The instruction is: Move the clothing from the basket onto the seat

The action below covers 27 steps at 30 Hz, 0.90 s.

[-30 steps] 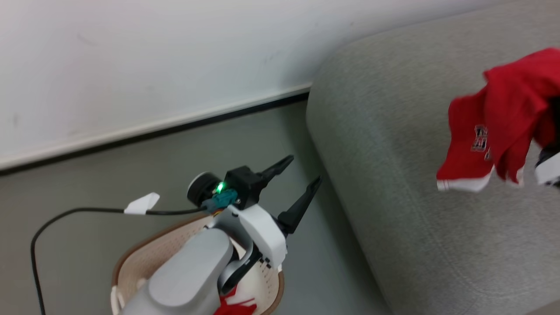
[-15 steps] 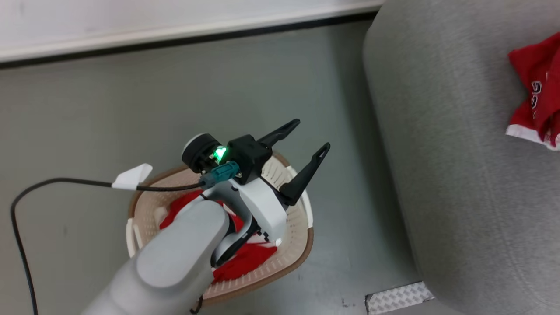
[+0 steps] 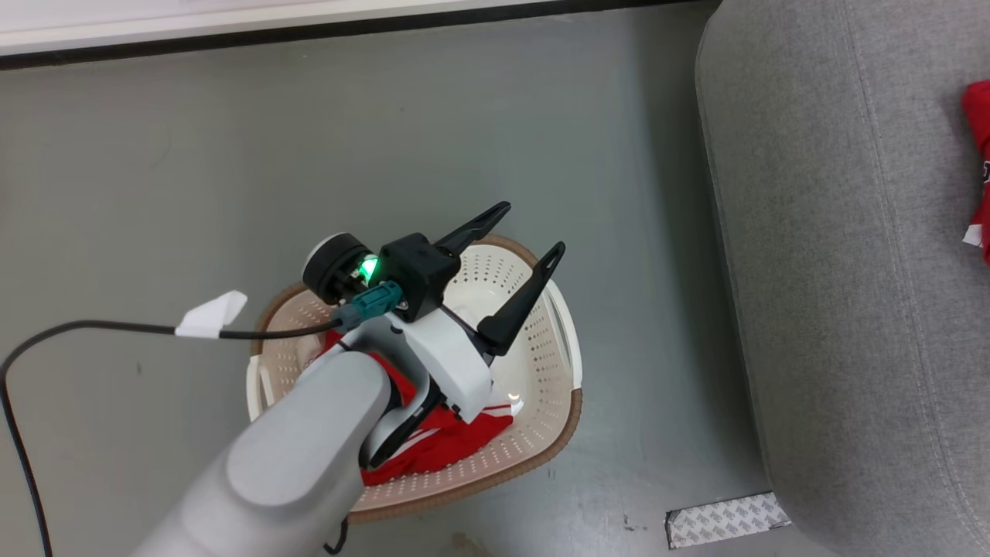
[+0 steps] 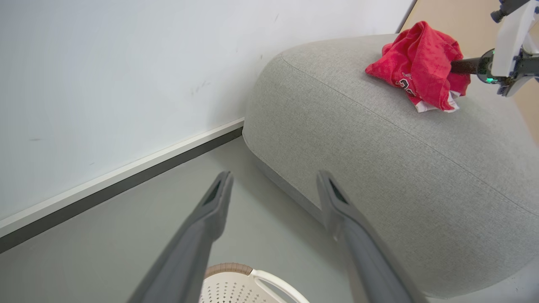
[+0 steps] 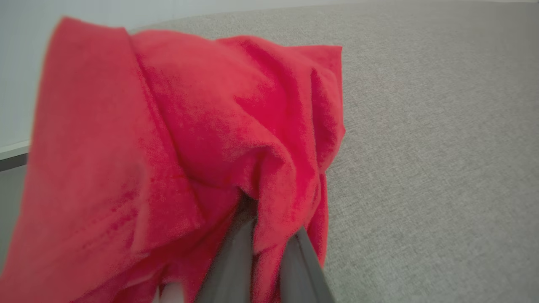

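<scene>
Clothing, item one: lettered garment (image 4: pixel 417 63), lowered from mid-air onto the seat (image 4: pixel 379 168); right gripper (image 5: pixel 269 235) still clenched in its folds. Item two: striped garment (image 3: pixel 448 445), in the basket (image 3: pixel 557 363) beneath the left gripper (image 3: pixel 532 227), jaws spread, empty. Outstanding: release, second pickup.

My head camera looks steeply down on the basket (image 3: pixel 541 363), with the seat (image 3: pixel 835 271) at three o'clock. My left wrist camera views that same seat from farther off; the right wrist camera sits close against the clothing (image 5: pixel 168 126).
</scene>
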Available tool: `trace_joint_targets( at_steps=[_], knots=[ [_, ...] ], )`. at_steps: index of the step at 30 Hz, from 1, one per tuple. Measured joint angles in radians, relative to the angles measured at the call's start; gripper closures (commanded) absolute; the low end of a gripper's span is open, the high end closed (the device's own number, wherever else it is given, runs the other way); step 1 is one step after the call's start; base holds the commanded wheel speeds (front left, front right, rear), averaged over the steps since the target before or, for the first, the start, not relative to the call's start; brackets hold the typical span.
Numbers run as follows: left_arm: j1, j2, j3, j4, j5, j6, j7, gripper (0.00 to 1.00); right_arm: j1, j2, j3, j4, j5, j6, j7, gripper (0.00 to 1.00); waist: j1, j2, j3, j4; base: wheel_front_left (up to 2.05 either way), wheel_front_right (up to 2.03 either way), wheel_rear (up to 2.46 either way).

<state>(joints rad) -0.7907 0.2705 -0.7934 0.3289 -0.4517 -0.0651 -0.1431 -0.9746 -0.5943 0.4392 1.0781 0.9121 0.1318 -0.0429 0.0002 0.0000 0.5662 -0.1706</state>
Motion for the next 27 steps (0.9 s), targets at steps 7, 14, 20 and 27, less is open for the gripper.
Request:
trace_joint_targets(
  at_steps=[7, 14, 20, 27],
  knots=[
    [0.008, -0.002, 0.0, 0.035, -0.011, 0.002, -0.018, 0.0, 0.002, -0.007, 0.044, 0.008, 0.03, 0.0, 0.073, 0.0, -0.0001, 0.0, -0.045, -0.009, 0.0, 0.0, 0.0],
    [0.064, -0.015, 0.007, 0.096, -0.05, 0.005, -0.06, 0.0, 0.047, -0.02, 0.121, -0.055, 0.037, 0.0, 0.104, 0.0, -0.0003, 0.0, -0.152, -0.023, 0.0, 0.0, 0.0],
    [0.134, -0.015, 0.025, 0.13, -0.079, 0.018, -0.085, 0.0, 0.109, -0.084, 0.195, -0.166, 0.051, 0.0, 0.109, 0.0, -0.0004, 0.0001, -0.273, -0.037, 0.0, 0.0, 0.0],
    [0.221, -0.015, 0.065, 0.139, -0.12, 0.049, -0.106, 0.0, 0.143, -0.121, 0.249, -0.314, 0.039, 0.0, 0.038, 0.0, -0.0005, 0.0, -0.419, -0.046, 0.0, 0.0, 0.0]
  ],
)
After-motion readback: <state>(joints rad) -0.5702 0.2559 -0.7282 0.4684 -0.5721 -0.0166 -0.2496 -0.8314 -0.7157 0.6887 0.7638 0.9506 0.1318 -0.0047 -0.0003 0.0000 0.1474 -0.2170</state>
